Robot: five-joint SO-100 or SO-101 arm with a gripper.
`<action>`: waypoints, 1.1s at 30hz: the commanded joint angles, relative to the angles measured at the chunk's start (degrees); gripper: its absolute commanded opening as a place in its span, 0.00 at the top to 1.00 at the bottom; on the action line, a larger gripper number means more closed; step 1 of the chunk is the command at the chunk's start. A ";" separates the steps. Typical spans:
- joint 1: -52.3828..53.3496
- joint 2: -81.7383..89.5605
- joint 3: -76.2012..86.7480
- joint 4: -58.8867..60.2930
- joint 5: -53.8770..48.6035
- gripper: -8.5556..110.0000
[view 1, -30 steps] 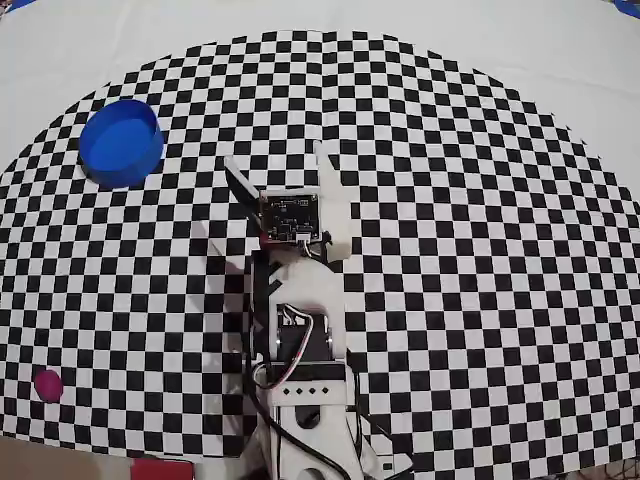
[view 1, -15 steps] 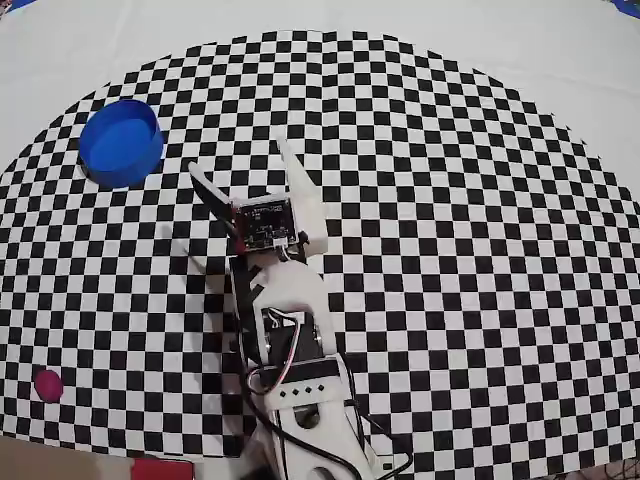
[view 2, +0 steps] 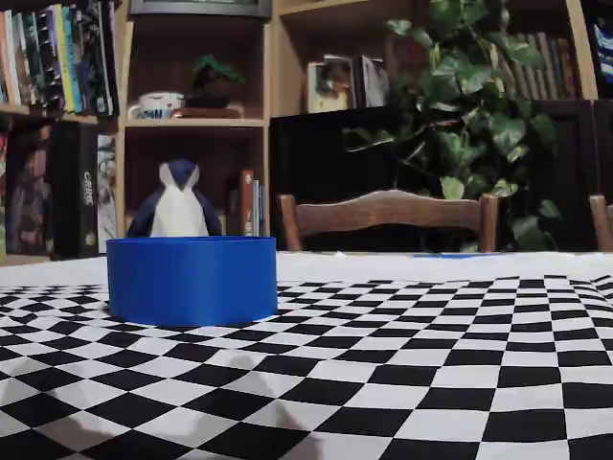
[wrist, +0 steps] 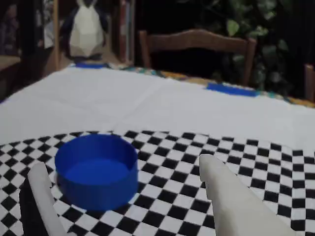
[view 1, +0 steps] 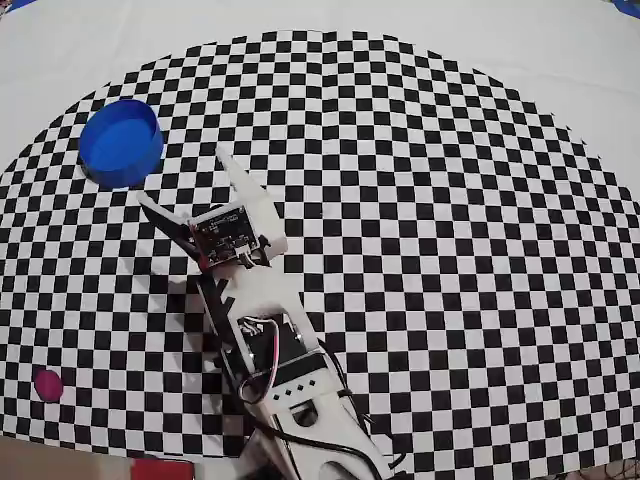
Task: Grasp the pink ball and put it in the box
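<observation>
The pink ball (view 1: pixel 47 384) lies at the lower left of the checkered mat in the overhead view, far from the arm. The box (view 1: pixel 121 142), a round blue container, stands at the upper left; it also shows in the wrist view as the box (wrist: pixel 96 171) and in the fixed view as the box (view 2: pixel 192 279). My gripper (view 1: pixel 183 178) is open and empty, pointing up-left toward the box, a few squares short of it. In the wrist view the gripper (wrist: pixel 120 169) frames the box between its white fingers (wrist: pixel 231 201). The ball is out of the wrist and fixed views.
A flat red piece (view 1: pixel 160 468) sits at the bottom edge beside the arm's base (view 1: pixel 300 420). Beyond the table stand a wooden chair (view 2: pixel 388 216), a plant (view 2: pixel 469 105), bookshelves and a penguin figure (view 2: pixel 177 203). Blue tape (wrist: pixel 231 89) marks the white cloth.
The arm has swung to the left across the mat, the open gripper turning from straight ahead toward the blue box. Ball and box have not moved.
</observation>
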 commanded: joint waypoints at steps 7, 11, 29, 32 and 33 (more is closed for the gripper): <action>-7.21 -0.97 0.44 -0.97 -0.53 0.62; -10.63 -1.67 0.44 -0.97 -0.53 0.62; -21.53 -1.85 0.44 -1.76 -0.53 0.62; -22.68 -2.02 0.44 -1.76 -0.53 0.62; -23.12 -2.11 0.44 -1.76 -0.53 0.62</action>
